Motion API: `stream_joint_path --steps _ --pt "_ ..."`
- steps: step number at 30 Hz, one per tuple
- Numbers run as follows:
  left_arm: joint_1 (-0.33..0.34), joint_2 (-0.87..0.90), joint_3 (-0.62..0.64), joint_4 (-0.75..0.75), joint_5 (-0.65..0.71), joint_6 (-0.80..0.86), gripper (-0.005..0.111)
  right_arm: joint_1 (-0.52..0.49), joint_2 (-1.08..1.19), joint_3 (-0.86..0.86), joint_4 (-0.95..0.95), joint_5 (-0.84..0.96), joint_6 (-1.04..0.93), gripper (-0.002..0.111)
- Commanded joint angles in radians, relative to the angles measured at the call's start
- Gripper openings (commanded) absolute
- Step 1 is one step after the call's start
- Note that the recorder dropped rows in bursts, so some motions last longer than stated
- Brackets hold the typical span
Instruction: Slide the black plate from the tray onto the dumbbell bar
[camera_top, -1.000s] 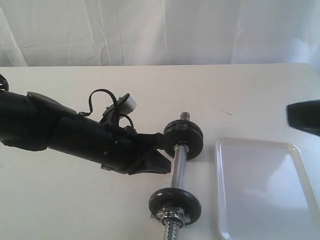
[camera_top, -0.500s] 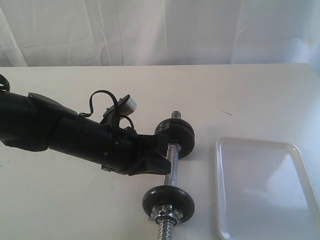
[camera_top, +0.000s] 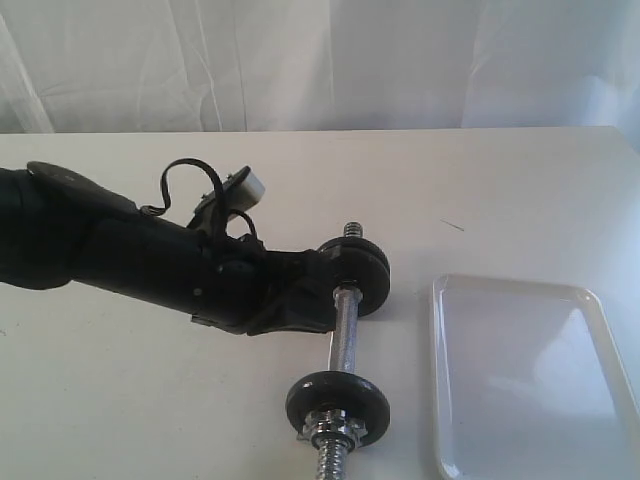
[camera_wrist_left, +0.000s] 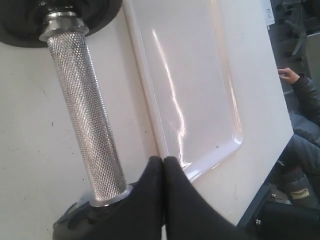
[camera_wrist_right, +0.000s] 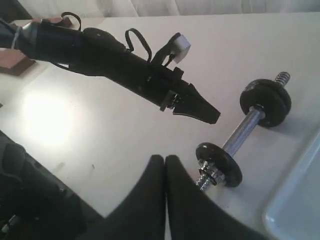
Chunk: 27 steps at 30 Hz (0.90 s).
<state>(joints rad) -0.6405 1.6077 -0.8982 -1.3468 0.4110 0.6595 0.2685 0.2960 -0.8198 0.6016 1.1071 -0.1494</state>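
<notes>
**White tabletop carrying a dumbbell and a tray**

The flat white table (camera_top: 500, 180) bears two things. A dumbbell with a knurled chrome bar (camera_top: 342, 330) lies on it. It rests on two black round iron discs (camera_top: 372, 275) at its far end and a third black disc (camera_top: 345, 392) at its near end, where a chrome collar nut (camera_top: 330, 432) sits outside the disc. To its right, apart from it, lies a shallow rectangular translucent white plastic tray (camera_top: 437, 380).

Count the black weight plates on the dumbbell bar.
3. Two black plates sit at the far end of the dumbbell bar, one at its near end.
</notes>
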Motion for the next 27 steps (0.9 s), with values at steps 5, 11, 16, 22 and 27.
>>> stream_joint_path --steps 5,11,16,22,27 --pt "0.001 -0.318 0.0 0.229 -0.037 -0.126 0.0 0.003 -0.102 -0.123 -0.091 -0.051 -0.081 0.0" --pt "0.001 -0.657 0.007 0.551 -0.015 -0.272 0.0 0.003 -0.151 -0.139 -0.56 -0.001 0.187 0.0" --pt "0.001 -0.877 0.04 1.05 0.032 -0.603 0.0 0.003 -0.154 -0.086 -0.65 -0.021 0.251 0.0" --pt "0.001 -0.966 0.049 1.268 0.139 -0.682 0.0 0.003 -0.154 -0.066 -0.62 -0.033 0.251 0.0" --pt "0.001 -0.978 0.049 1.268 0.137 -0.682 0.0 0.003 -0.154 -0.066 -0.62 -0.033 0.251 0.0"
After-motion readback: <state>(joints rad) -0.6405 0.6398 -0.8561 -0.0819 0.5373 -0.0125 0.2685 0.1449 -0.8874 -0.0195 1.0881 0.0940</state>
